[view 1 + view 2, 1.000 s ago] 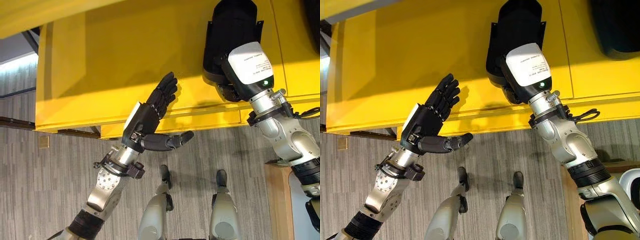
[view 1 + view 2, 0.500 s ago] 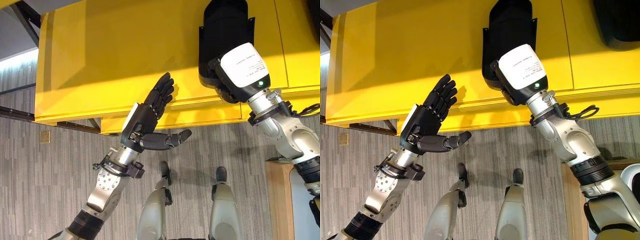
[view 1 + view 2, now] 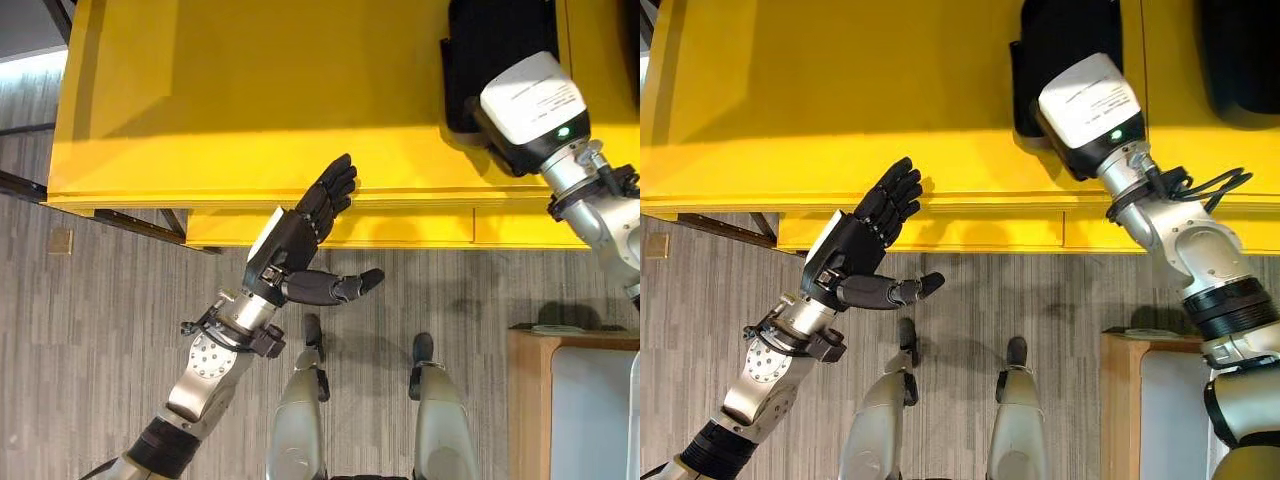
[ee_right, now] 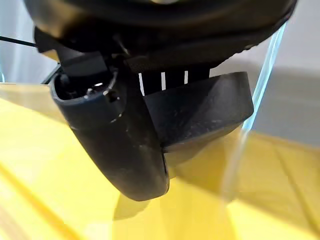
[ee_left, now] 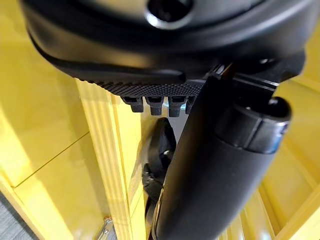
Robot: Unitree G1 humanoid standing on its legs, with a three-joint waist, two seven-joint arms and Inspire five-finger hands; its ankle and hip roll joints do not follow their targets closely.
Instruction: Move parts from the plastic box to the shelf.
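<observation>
A head camera looks down on a yellow shelf (image 3: pixel 250 100) that fills the upper half of the frame, with grey floor below it.

At the upper right, a black part (image 3: pixel 495 55) lies on the shelf top. Its long axis runs away from the robot, toward the top edge of the frame. The right hand (image 4: pixel 115 135) is on this part, at its near end, and the right arm comes up to it from the lower right. The wrist view shows the thumb lying along the part's dark curved wall with the fingertips lined up behind it, so the hand appears to grip the part. The part seems to rest on the yellow surface or sit just above it; which one cannot be told.

The left hand (image 3: pixel 300 240) is in the middle of the frame, just in front of the shelf's front edge and well apart from the part. Its fingers are straight and point up toward the shelf, its thumb sticks out to the right, and it holds nothing.

The right hand is clearly the nearer one. The next move is probably to keep hold of the part and shift it further right.
</observation>
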